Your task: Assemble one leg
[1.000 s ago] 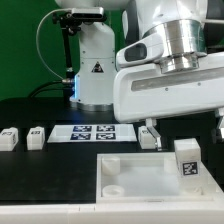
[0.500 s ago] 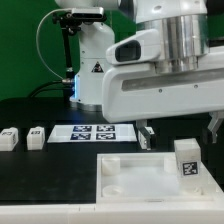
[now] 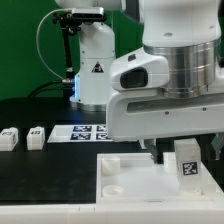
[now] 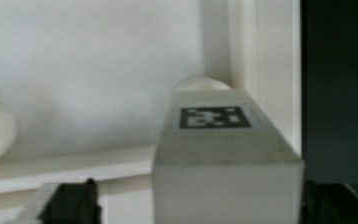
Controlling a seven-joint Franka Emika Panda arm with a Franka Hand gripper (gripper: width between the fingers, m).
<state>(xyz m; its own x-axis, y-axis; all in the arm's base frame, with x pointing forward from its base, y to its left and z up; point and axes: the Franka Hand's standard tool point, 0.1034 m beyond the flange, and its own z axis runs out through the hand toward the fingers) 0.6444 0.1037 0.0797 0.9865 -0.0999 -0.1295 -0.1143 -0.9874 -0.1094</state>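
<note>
One blocky white plastic leg [image 3: 186,160] stands on a smooth plate [image 3: 135,182].

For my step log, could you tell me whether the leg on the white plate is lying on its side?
No, the leg stands upright on the plate, its tag facing the camera.
</note>
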